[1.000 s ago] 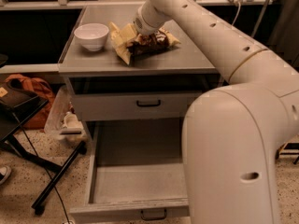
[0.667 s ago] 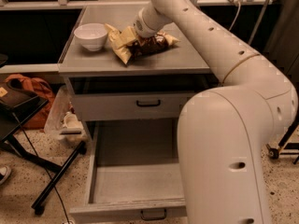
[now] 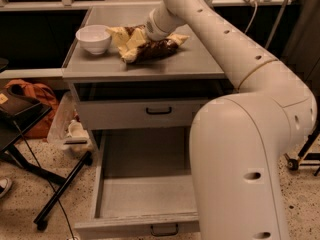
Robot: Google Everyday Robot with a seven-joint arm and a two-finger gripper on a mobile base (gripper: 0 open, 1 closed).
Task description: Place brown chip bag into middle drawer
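Observation:
The brown chip bag [image 3: 152, 48] lies crinkled on the grey cabinet top [image 3: 200, 64], its tan-yellow end toward the white bowl [image 3: 94, 38]. My gripper [image 3: 149, 33] is down at the bag's top edge, pressed against it and mostly hidden behind my white wrist. The middle drawer [image 3: 150, 194] is pulled wide open below, with a bare grey floor and a small dark handle on its front [image 3: 165, 229]. Nothing lies in it.
A shallower grey drawer front with a black handle [image 3: 159, 110] sits closed above the open drawer. My large white arm [image 3: 240, 154] fills the right side. On the floor to the left are black stand legs [image 3: 60, 194], an orange bag [image 3: 30, 91] and a plastic container [image 3: 70, 134].
My arm has shifted slightly left in the view. The gripper stays at the chip bag, which has barely moved on the cabinet top.

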